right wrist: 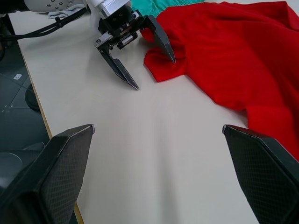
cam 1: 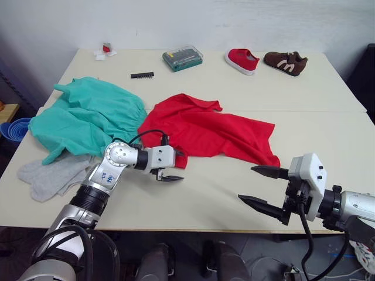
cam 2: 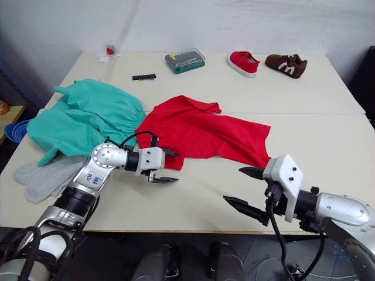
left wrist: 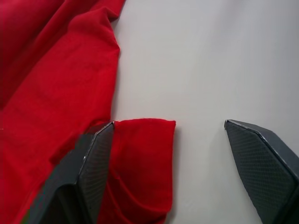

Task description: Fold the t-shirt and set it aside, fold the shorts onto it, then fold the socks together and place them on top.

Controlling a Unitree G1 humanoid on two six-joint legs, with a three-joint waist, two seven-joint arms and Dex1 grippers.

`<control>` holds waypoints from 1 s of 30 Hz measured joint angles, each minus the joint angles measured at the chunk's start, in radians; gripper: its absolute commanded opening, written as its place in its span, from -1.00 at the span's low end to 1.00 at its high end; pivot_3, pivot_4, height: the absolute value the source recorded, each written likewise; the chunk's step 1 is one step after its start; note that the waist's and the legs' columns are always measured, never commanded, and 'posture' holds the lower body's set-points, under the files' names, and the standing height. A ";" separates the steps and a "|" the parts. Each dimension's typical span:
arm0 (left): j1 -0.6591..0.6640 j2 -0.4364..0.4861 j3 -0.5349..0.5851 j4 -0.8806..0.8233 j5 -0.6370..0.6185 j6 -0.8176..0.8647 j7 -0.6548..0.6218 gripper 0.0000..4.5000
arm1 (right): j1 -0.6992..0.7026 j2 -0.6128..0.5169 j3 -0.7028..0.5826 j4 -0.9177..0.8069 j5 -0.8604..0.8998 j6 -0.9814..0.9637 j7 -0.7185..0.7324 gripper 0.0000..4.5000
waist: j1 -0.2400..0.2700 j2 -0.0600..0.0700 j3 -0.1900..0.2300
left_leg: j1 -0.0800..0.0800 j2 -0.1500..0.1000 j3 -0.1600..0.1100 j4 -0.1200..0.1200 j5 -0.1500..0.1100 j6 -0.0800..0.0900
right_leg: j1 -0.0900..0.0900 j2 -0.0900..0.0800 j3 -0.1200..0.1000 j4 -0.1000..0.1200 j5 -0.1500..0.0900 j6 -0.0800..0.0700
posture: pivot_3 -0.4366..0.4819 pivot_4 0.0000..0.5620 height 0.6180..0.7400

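Pale tabletop (cam 1: 328, 134) against a white wall carries all three garments, and none of them is folded, so I judge the task to be at its very start. The t-shirt (cam 1: 211, 132) lies crumpled and spread across the middle of the table, one sleeve end turned toward the near edge. Beside it, toward the robot's left, the shorts (cam 1: 88, 117) sit in a loose heap touching the shirt, and the socks (cam 1: 50, 175) lie partly under the shorts' near edge. The left gripper (cam 1: 167, 170) is at the shirt's near sleeve corner with its fingers spread wide; in the left wrist view one finger rests against the cloth flap, but nothing is pinched. The right gripper (cam 1: 266, 187) hovers over bare table just short of the shirt's lower hem, fingers also wide apart and empty. What remains, by my reading, is everything: folding the shirt and setting it aside, folding the shorts onto it, then pairing the socks on top.
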 measured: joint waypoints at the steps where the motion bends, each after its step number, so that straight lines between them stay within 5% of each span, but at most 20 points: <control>1: -0.005 -0.010 0.000 0.013 0.008 -0.008 0.008 0.34 | -0.001 0.000 0.002 0.001 -0.002 -0.002 -0.001 1.00 | 0.000 0.000 0.000 | 0.000 0.000 0.000 0.000 0.000 0.000 | 0.000 0.000 0.000 0.000 0.000 0.000 | -0.05 -0.47 1.00; 11: -0.020 -0.045 0.003 0.076 0.016 -0.009 0.025 -0.99 | -0.011 0.000 0.019 0.043 -0.055 -0.023 -0.008 1.00 | -0.002 0.000 0.000 | 0.000 0.000 0.000 0.001 0.000 0.000 | 0.000 0.000 0.000 0.000 0.000 0.000 | -0.05 -0.47 1.00; 21: 0.087 0.091 0.063 -0.112 -0.081 0.157 -0.120 -0.99 | -0.045 -0.200 0.195 0.371 -0.568 -0.316 -0.020 1.00 | -0.018 0.000 0.000 | -0.001 0.001 0.002 -0.001 0.004 -0.007 | -0.003 0.001 -0.001 0.001 -0.001 0.000 | -0.05 -0.47 1.00; 30: 0.151 0.115 0.074 -0.203 -0.081 0.202 -0.100 -0.99 | -0.078 -0.207 0.303 0.533 -0.853 -0.724 -0.018 1.00 | -0.024 0.000 0.000 | -0.001 0.000 0.002 0.000 0.004 -0.007 | -0.002 0.000 0.000 0.001 -0.001 0.001 | -0.05 -0.47 1.00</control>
